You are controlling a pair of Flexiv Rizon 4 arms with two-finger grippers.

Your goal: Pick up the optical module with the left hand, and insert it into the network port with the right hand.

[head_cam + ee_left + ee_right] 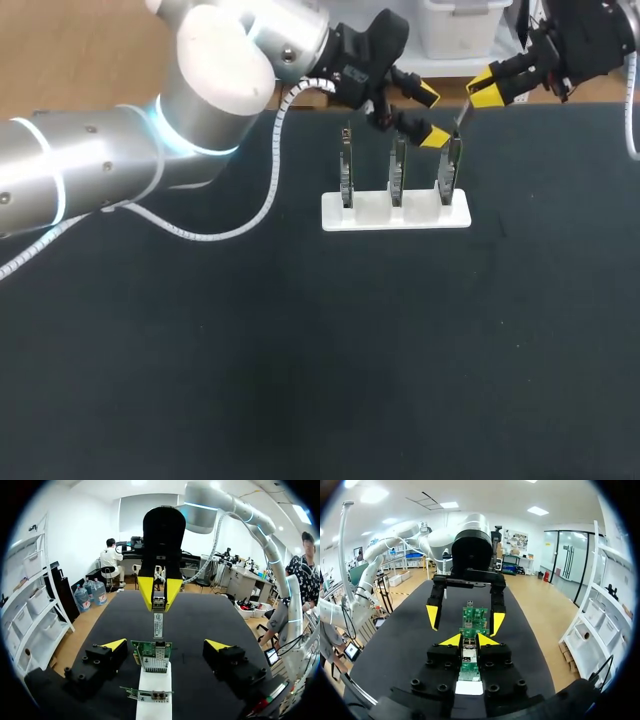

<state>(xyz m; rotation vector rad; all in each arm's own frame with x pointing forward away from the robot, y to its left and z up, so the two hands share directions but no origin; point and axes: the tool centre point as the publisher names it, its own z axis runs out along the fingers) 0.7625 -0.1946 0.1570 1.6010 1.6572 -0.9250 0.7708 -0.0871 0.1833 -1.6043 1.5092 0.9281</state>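
Optical module [158, 625] — in right gripper [159, 605], above card [151, 656]

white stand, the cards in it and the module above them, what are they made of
The white stand is probably plastic: uniform opaque white, matte, with a rounded block shape. The cards look like fibreglass circuit board, with green faces and small mounted parts. The optical module in the right end effector looks like bare silvery metal.

Black bench [300, 380]: open across lower frame. Obstacles, upper centre: white plastic stand [396, 211] with three upright green circuit boards [346, 170]; left fingers [434, 137] straddling the rightmost; right fingers [485, 92] pinching silver optical module [158, 624] above it.
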